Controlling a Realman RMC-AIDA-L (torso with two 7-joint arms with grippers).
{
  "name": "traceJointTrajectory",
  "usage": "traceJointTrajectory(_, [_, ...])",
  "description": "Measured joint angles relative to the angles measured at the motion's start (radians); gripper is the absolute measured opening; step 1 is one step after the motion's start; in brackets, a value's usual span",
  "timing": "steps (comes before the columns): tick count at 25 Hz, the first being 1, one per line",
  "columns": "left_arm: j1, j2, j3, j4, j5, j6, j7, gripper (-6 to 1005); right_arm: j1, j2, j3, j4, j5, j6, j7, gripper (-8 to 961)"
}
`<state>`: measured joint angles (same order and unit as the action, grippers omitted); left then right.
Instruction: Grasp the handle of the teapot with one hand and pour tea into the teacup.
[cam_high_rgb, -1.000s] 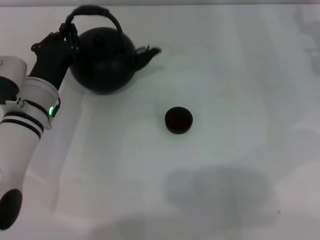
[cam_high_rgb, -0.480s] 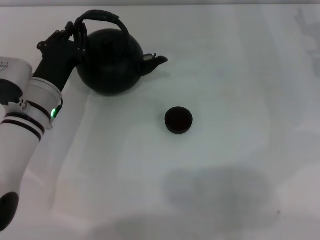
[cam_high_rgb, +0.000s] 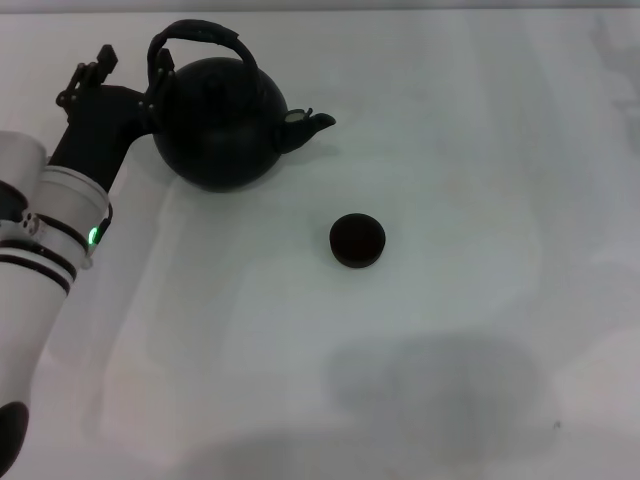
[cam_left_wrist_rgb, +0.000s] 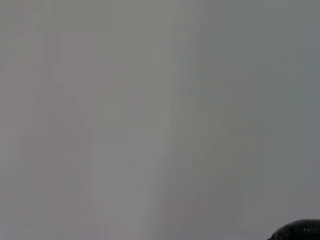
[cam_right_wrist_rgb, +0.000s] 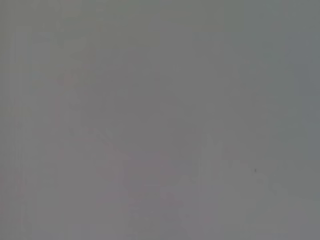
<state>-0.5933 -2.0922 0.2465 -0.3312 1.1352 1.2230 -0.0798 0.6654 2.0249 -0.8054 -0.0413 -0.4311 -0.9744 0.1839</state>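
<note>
A plain white table (cam_high_rgb: 450, 150) fills the head view, with a faint grey shadow near its 6 o'clock edge. The black teapot (cam_high_rgb: 222, 125) stands upright at about 11 o'clock, spout toward 3 o'clock, its arched handle (cam_high_rgb: 200, 35) looping over the lid. The small dark teacup (cam_high_rgb: 357, 241) sits near the centre, well apart from the pot at its 4 o'clock. The left gripper (cam_high_rgb: 125, 85) lies just beside the pot at its 9 o'clock, near the foot of the handle; one finger stands out to the side, so the claw appears spread with nothing in it. Judged from this, the handle has just been let go, and the pot has already been moved and set down.

The left wrist view shows bare pale surface and a dark sliver at one corner, too little to identify.

The right wrist view shows only blank grey surface; the right gripper appears nowhere.
</note>
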Motion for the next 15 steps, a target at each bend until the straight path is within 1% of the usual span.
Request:
traceJointTrajectory(1, [0.004,0.000,0.002,0.000,0.000,0.009,0.000,480,0.000,0.000,0.000,0.000,0.000,0.000,0.000,845])
traceJointTrajectory(4, [0.021,0.001,0.008,0.000,0.002,0.044,0.000,684,0.000,0.000,0.000,0.000,0.000,-0.001,0.000,845])
traceJointTrajectory(6, [0.043,0.001,0.003,0.000,0.002,0.072,-0.002,748,0.000,0.000,-0.002,0.000,0.000,-0.001,0.000,845])
traceJointTrajectory(9, [0.056,0.001,0.002,0.000,0.002,0.089,-0.005,844,0.000,0.000,-0.003,0.000,0.000,-0.001,0.000,845])
traceJointTrajectory(12, [0.064,0.001,0.002,0.000,0.003,0.101,-0.007,844,0.000,0.000,-0.002,0.000,0.000,-0.001,0.001,845])
traceJointTrajectory(15, [0.083,-0.001,0.001,-0.004,0.001,0.144,-0.013,844,0.000,0.000,0.000,0.000,0.000,0.003,0.003,845])
